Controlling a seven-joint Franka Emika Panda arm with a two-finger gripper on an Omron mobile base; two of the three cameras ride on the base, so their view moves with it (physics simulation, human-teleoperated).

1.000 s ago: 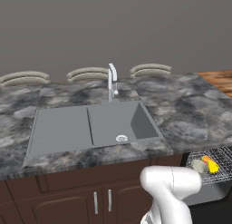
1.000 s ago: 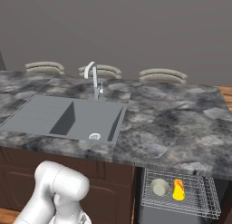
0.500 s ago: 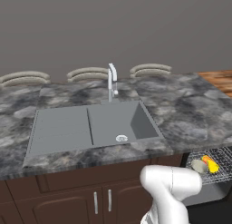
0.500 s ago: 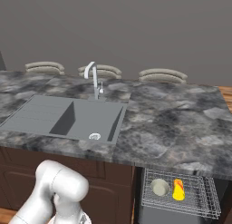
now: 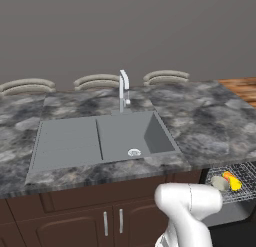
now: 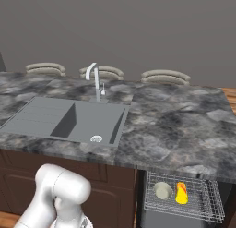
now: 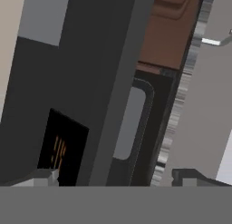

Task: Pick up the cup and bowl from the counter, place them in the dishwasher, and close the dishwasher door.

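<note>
In the left base view, the sink (image 5: 102, 138) sits in the counter (image 5: 210, 123); right of the sink and below the counter edge, the dishwasher rack (image 5: 235, 177) holds the bowl (image 5: 219, 183) and the yellow cup (image 5: 232, 181). In the right base view, bowl and cup lie side by side in the rack, again right of the sink. In the hand view, the gripper (image 7: 115, 178) has its jaws spread wide and empty, facing the dishwasher door (image 7: 81, 69).

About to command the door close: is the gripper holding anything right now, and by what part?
Nothing is held. In the hand view the gripper is open, its fingertips wide apart with nothing between them, facing the dishwasher door.
</note>
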